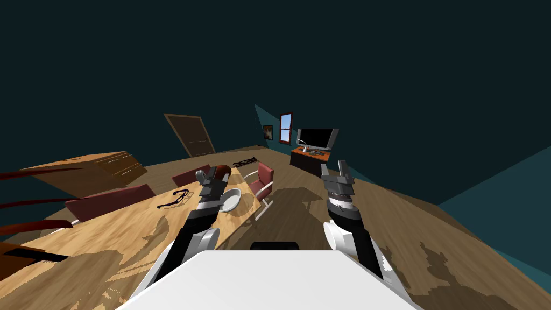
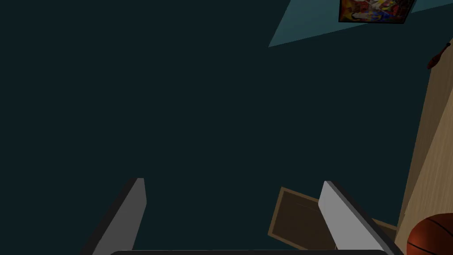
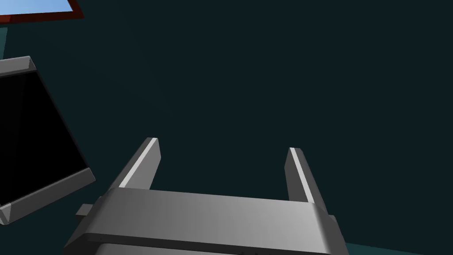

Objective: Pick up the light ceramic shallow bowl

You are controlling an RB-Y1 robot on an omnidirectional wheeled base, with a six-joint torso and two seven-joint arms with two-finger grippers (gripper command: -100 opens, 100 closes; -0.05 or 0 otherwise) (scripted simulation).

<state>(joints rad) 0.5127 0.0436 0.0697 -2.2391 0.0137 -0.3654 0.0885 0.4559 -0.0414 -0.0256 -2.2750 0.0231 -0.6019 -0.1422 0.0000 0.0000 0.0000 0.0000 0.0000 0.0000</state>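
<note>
The light shallow bowl (image 1: 231,199) lies on the wooden table (image 1: 124,231), close to its right edge. My left arm reaches over the table just left of the bowl. The left gripper (image 1: 204,175) is past the bowl and raised, pointing up at the far wall. In the left wrist view the left gripper (image 2: 234,208) is open with nothing between its fingers (image 2: 343,217). My right gripper (image 1: 340,168) is held up over the floor to the right of the table. In the right wrist view the right gripper (image 3: 221,166) is open and empty too.
An orange-brown basketball (image 1: 224,171) sits on the table just beyond the left gripper, and black glasses (image 1: 175,198) lie left of the bowl. Dark red chairs (image 1: 262,180) stand around the table. A TV on a low stand (image 1: 315,141) and a brown door (image 1: 191,134) are at the far walls.
</note>
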